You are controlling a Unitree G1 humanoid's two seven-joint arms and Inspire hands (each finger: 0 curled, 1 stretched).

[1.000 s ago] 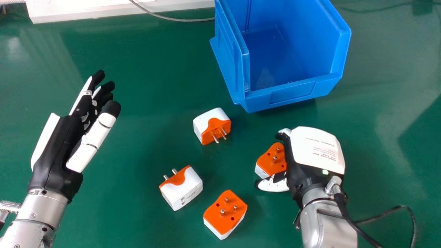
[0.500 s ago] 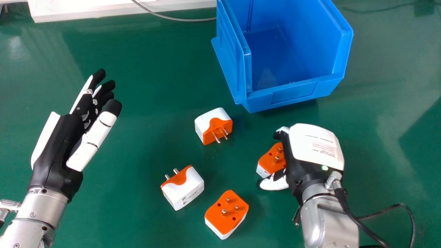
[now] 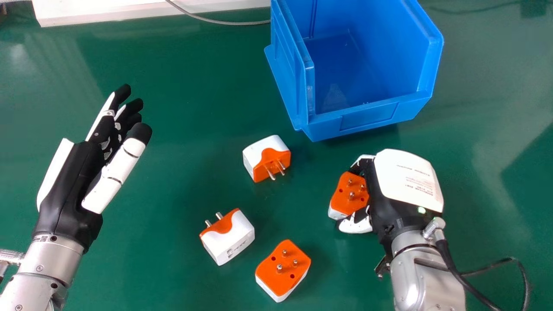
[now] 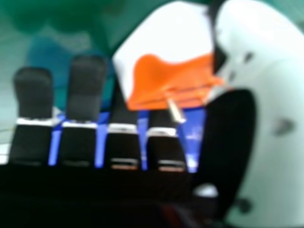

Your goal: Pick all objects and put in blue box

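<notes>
**Orange-and-white adapter clasped for transfer to the blue box**

The right hand [image 3: 408, 179], right of centre in the frame, is clamped on the held adapter [image 3: 347, 196], gripped by its sides, presumably so that the pins are kept clear. Whether it is raised from the desk [image 3: 173, 181] cannot be told. Its pin face is turned up towards the head camera; its long axis, partly covered, appears to be slanted from lower left to upper right.

The blue box [image 3: 371, 119] is set at upper right, its low front edge facing the work, by which a short carry seems to be allowed. Three adapters remain to be picked: the central one [image 3: 266, 158], pins towards lower right; the lower-left one [image 3: 228, 237], pins towards upper left; the bottom-centre one [image 3: 283, 272], pins upward. The left hand [image 3: 69, 190] is held idle at left, fingers extended.
</notes>
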